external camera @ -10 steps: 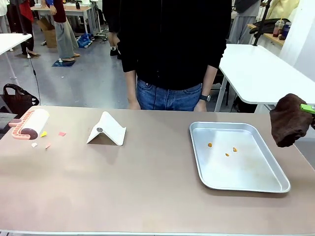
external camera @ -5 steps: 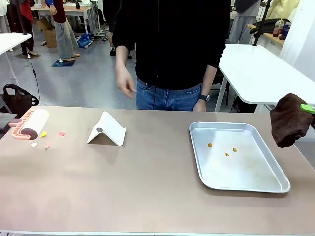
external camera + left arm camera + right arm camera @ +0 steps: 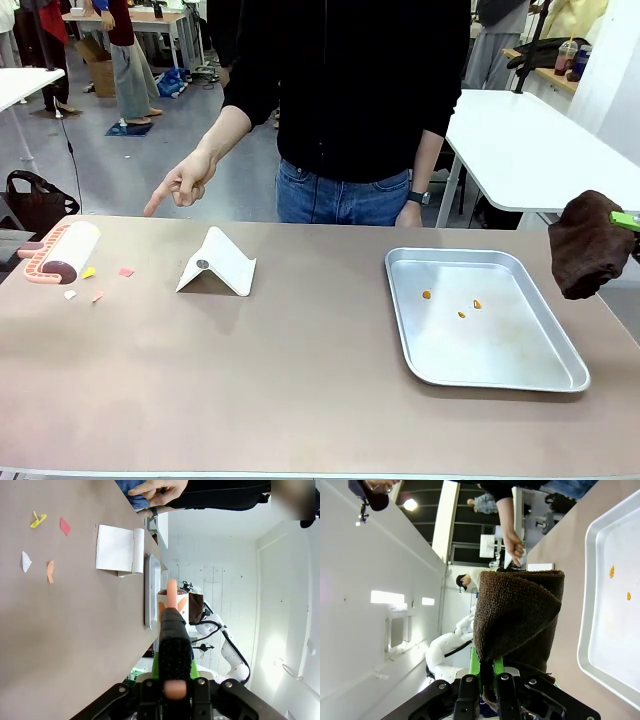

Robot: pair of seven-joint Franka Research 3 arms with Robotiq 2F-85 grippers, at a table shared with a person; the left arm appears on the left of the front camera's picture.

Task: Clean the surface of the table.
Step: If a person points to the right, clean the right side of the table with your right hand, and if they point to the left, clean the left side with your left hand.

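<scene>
As our left gripper [image 3: 172,617] clamps shut on the pink-handled white lint roller [image 3: 171,597] and our right gripper [image 3: 487,672] pinches the dark brown terry cloth [image 3: 517,615], we see the wide brownish-beige table [image 3: 300,380] below, with coloured paper scraps [image 3: 100,283] near its left end and a shallow silver metal tray [image 3: 500,350] at its right.

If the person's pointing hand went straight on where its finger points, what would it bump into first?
The hand would likely land on the table by the lint roller and paper scraps, though depth is unclear.
</scene>
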